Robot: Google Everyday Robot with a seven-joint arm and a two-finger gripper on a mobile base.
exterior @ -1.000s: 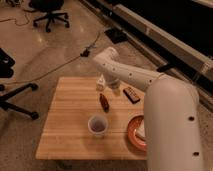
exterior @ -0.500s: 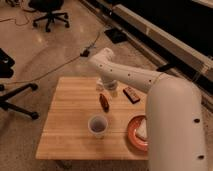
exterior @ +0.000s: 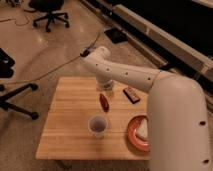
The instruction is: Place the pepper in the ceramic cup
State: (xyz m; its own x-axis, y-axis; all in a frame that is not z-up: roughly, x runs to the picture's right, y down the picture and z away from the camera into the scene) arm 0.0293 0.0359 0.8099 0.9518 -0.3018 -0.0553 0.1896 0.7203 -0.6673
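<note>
standing mouth-up near the front of the worktop (exterior: 65,120), the ceramic cup (exterior: 98,125) looks ready to receive; just behind it the pepper (exterior: 104,102) lies flat, with the pincer (exterior: 106,90) raised well above the worktop, likely for pickup, open or closed i cannot tell.

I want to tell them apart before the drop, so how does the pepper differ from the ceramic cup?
The pepper is dark red; the ceramic cup is pale grey-white. The pepper is slim and lies flat; the ceramic cup is round and stands upright, mouth up. The pepper lies well below the gripper; the ceramic cup stands apart, nearer the camera. Both rest on the wooden table.
</note>
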